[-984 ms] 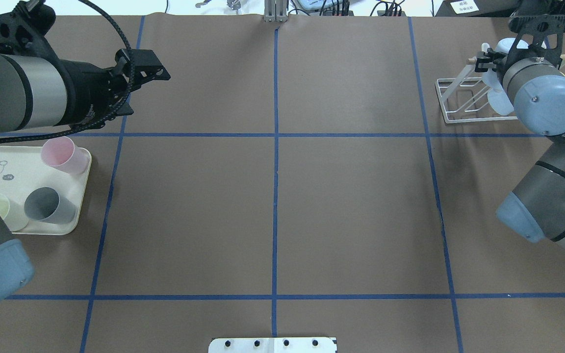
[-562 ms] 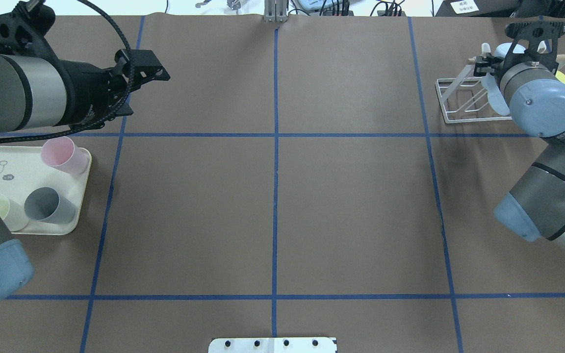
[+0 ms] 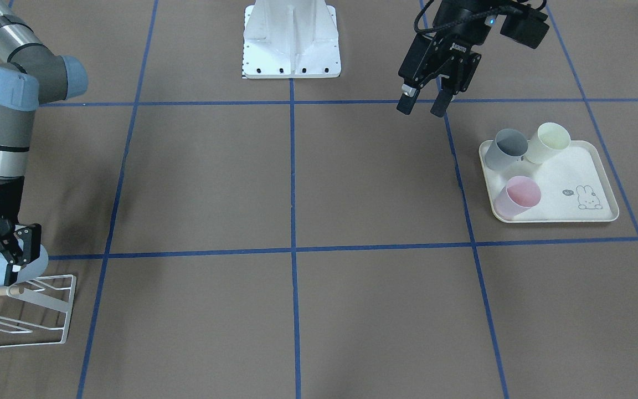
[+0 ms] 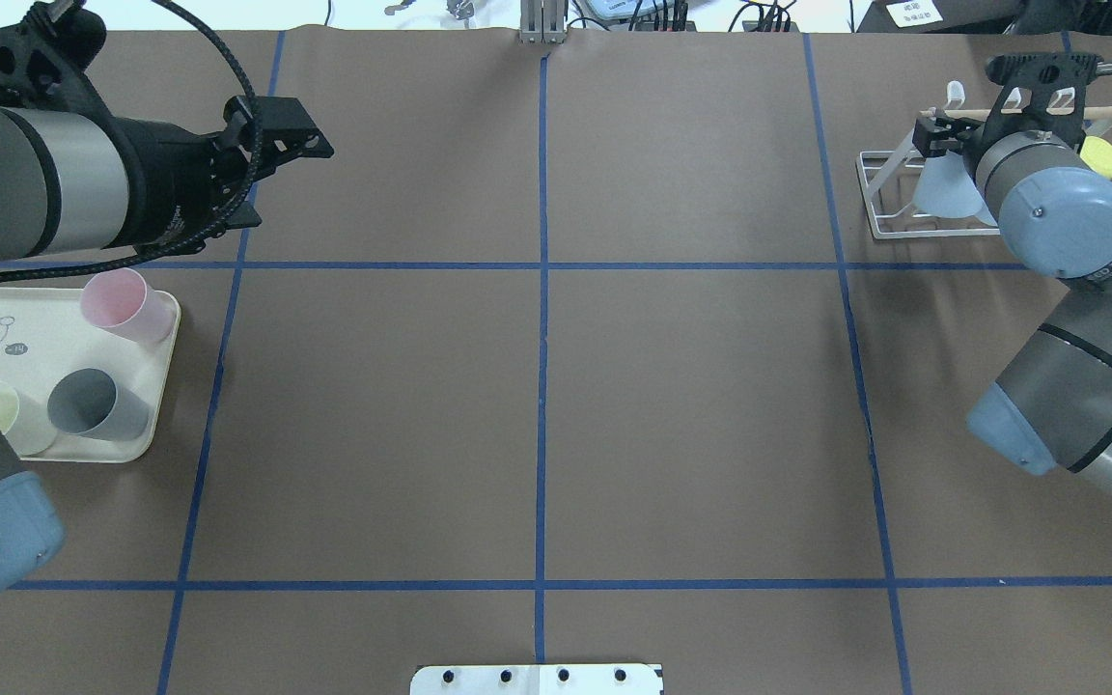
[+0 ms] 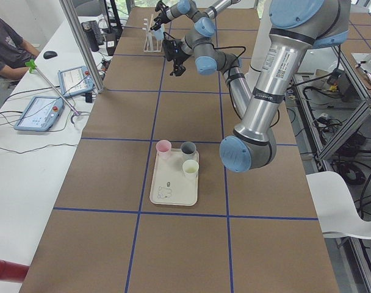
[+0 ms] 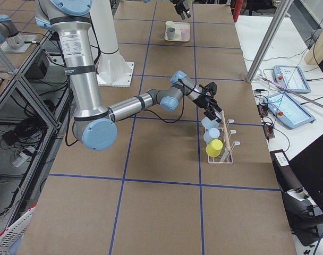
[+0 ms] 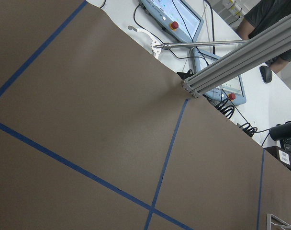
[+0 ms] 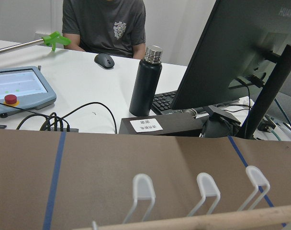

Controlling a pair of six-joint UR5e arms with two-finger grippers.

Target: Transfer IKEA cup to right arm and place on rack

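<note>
Over at the far right corner of the table, the right gripper is letting go of a blue cup, its fingers opening. The cup lies tilted on the white wire rack, wide end towards the robot. A wooden dowel runs across the rack's prongs just past the gripper. Further along the rack, towards the table's right edge, sit another blue cup and then a yellow cup. From overhead, the right arm's wrist covers the middle of the rack and hides that second blue cup.

Near the left edge, a cream tray with a rabbit drawing carries a pink cup, a grey cup and a cream cup, all standing upright. The grey and cream cups touch; the pink one stands apart. The left gripper hangs above the table near the tray with its fingers spread and nothing between them.

Beyond the far edge is a white desk with a black bottle, a mouse and a monitor. A person in a dark grey shirt sits behind it.
</note>
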